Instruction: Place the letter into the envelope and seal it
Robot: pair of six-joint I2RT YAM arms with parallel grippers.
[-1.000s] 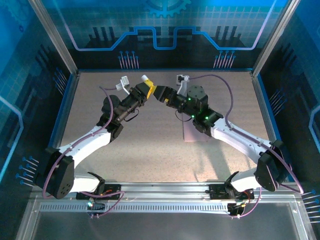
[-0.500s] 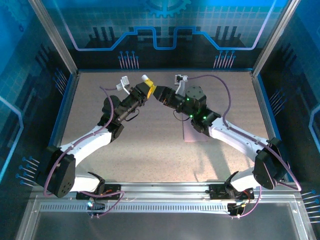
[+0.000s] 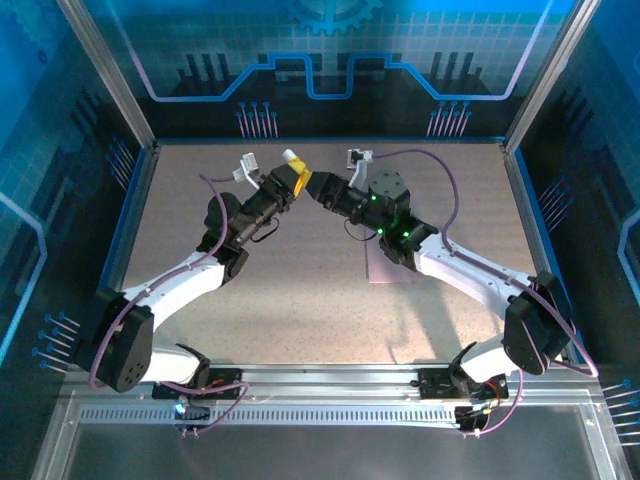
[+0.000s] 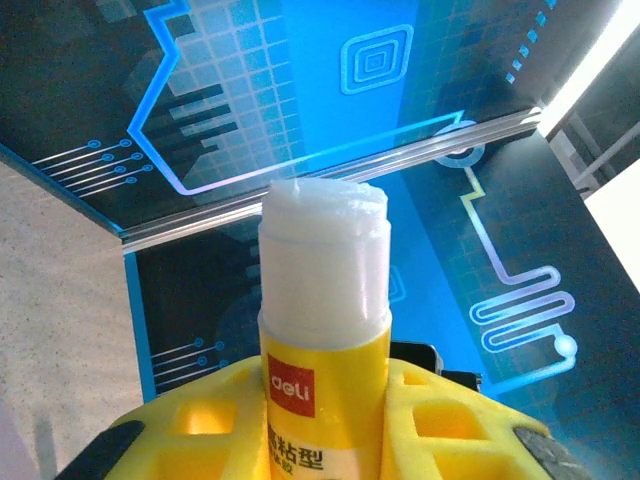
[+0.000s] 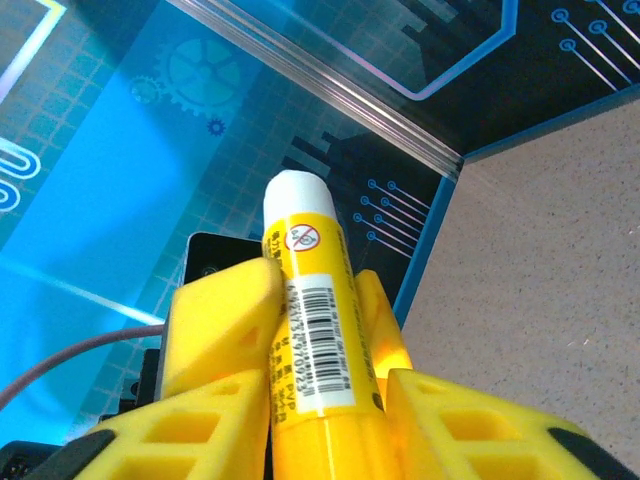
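My left gripper (image 3: pixel 293 183) is shut on a yellow glue stick (image 3: pixel 298 178), raised above the far middle of the table. In the left wrist view the stick (image 4: pixel 325 300) stands upright between the yellow fingers of the left gripper (image 4: pixel 325 390), with its white glue end bare. My right gripper (image 3: pixel 320 188) meets it from the right. In the right wrist view the right gripper (image 5: pixel 325 445) is closing on both sides of the stick's (image 5: pixel 315 330) yellow end, next to the left gripper's fingers (image 5: pixel 225 310). The pale pink envelope (image 3: pixel 385 272) lies flat, partly under my right arm. The letter is hidden.
Blue-edged walls (image 3: pixel 135 215) border the speckled table (image 3: pixel 300 310) on the left, right and far sides. A metal rail (image 3: pixel 320 378) runs along the near edge by the arm bases.
My right arm has edged a little left toward the left gripper. The left arm and the glue stick have stayed in place.
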